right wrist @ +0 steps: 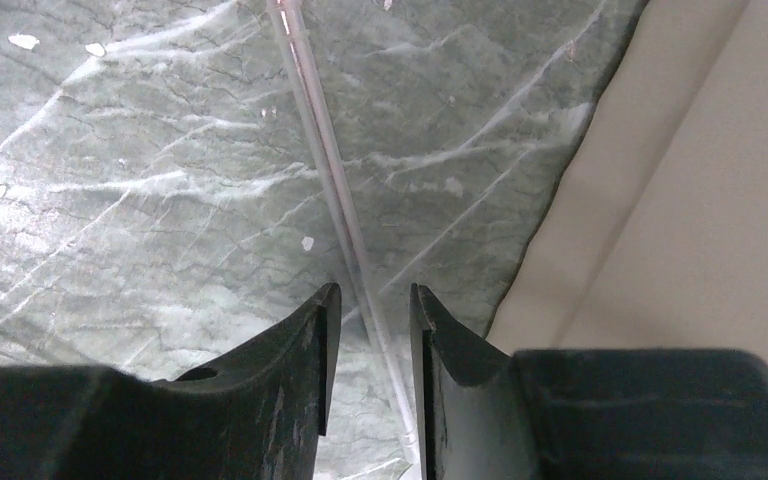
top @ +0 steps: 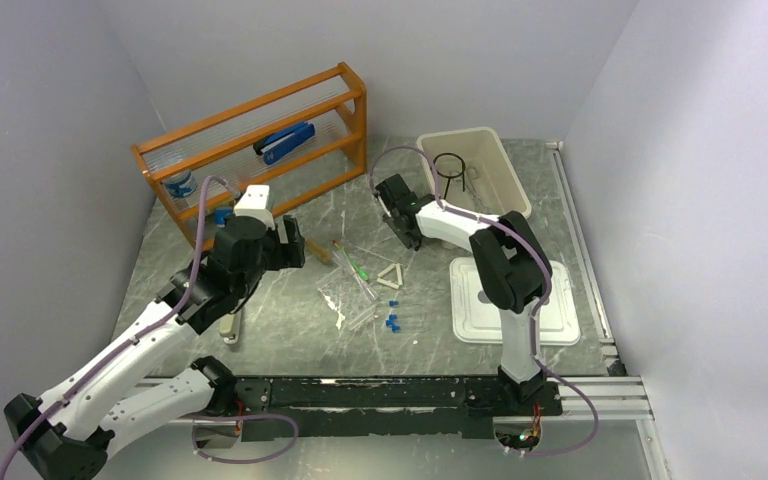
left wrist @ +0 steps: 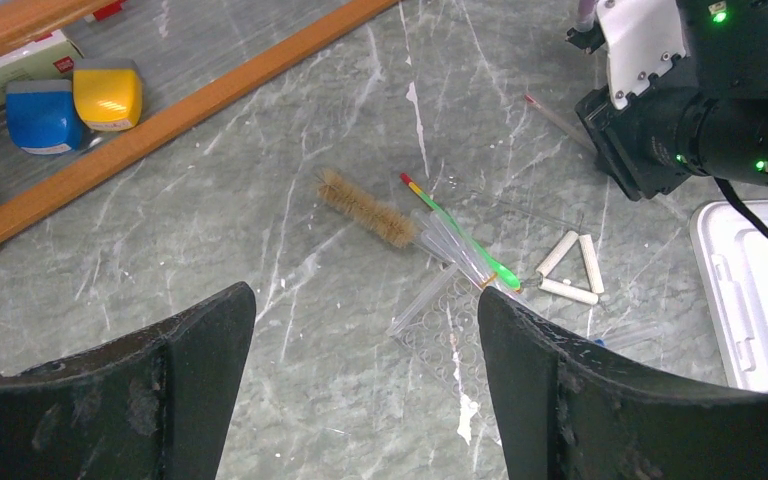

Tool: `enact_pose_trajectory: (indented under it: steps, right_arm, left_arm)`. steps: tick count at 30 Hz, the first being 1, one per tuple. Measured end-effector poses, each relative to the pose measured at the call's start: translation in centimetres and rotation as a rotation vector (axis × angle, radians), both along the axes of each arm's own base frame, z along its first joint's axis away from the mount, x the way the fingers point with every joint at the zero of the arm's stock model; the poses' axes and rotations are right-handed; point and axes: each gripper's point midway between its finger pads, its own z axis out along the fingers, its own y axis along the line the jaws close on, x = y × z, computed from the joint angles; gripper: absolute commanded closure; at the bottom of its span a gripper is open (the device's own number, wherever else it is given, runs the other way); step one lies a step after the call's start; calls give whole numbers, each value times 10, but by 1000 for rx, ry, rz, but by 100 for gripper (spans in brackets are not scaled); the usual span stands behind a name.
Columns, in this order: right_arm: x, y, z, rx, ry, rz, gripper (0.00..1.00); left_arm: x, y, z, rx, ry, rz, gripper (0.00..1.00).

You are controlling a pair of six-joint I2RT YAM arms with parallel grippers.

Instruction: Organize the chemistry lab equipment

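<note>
**Right tool astride a thin rod beside the bin; left tool wide and empty**

Right tool [right wrist: 372, 305]: you have it low over the table [right wrist: 140, 200], jaws narrow, one fingertip on each side of a thin clear rod [right wrist: 325, 160]. A sliver of table shows on both sides of the rod, so no pinch is visible. The rod lies flat and runs out ahead of the fingers, just beside the wall of the beige bin [right wrist: 700, 180].

Left tool [left wrist: 365, 370]: jaws wide, nothing between them, nothing touched. It hovers left of the table's middle, near the front of the wooden rack [top: 250, 120].

Below and ahead of it, loose in the middle of the table:
- brush [left wrist: 365, 207]
- green-tipped rod [left wrist: 465, 240], its tip just beside the white triangle [left wrist: 570, 268]
- clear tubes [left wrist: 430, 290], lying across the flat clear plastic tube rack [left wrist: 450, 345]

Blue caps [top: 392, 322] lie near the triangle, on its near-edge side.

The black wire ring stand [top: 449, 168] stands upright inside the bin, toward its left side. The blue stapler [top: 288, 142] sits on the wooden rack at the far left corner.
</note>
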Motion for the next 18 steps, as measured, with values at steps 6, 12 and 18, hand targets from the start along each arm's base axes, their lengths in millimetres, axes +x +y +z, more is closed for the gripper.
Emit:
enact_pose_trajectory:
  steps: [6, 12, 18]
  right_arm:
    - [-1, 3, -4, 30, 64, 42, 78]
    - [-5, 12, -7, 65, 146, 112, 93]
    - [-10, 23, -7, 141, 186, 144, 66]
  left_arm:
    - [3, -6, -6, -3, 19, -11, 15]
    - [4, -10, -7, -16, 26, -15, 16]
    - [6, -16, -4, -55, 22, -21, 13]
